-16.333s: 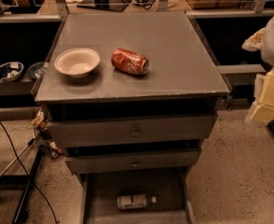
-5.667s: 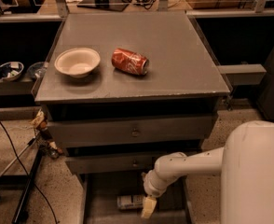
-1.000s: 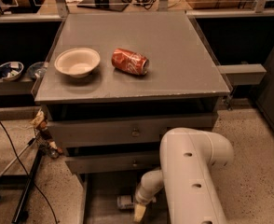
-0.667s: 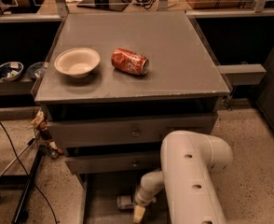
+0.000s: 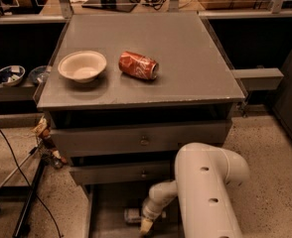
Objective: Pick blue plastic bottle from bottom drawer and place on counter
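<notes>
The blue plastic bottle [image 5: 131, 215] lies on its side in the open bottom drawer [image 5: 104, 207] at the foot of the grey cabinet. Only its left end and the white cap at its right show. My gripper [image 5: 147, 225] reaches down into that drawer, right against the bottle's middle, and covers the rest of it. The bulky white arm [image 5: 210, 192] rises from the gripper on the right and blocks the drawer's right half. Above, the counter [image 5: 190, 58] is the cabinet's flat grey top.
A white bowl [image 5: 82, 66] and a crushed red soda can [image 5: 138, 65] sit on the counter's left and middle. Two upper drawers with knobs [image 5: 144, 141] stick out slightly. A tripod leg and cables [image 5: 27, 197] stand at the left on the floor.
</notes>
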You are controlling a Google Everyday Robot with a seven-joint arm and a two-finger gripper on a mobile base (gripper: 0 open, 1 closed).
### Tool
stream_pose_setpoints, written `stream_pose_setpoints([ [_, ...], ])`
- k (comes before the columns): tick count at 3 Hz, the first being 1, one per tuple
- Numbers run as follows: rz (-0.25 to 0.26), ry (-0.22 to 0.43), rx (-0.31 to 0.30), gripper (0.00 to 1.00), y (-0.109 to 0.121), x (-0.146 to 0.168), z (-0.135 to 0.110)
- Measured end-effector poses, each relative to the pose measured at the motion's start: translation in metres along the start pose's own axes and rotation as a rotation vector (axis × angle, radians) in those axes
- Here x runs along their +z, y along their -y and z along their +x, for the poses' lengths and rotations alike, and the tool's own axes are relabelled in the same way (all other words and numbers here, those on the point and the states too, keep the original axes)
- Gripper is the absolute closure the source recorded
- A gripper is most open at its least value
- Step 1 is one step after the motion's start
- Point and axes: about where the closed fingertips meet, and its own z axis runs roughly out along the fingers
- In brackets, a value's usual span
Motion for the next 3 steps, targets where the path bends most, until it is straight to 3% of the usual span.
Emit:
stream_pose_setpoints([
  [1,0.000,0.000,0.000,0.58,0.0000,0.0000,0.0000],
  [3,0.000,0.000,0.000,1.00,-0.0001,0.0000,0.0000],
])
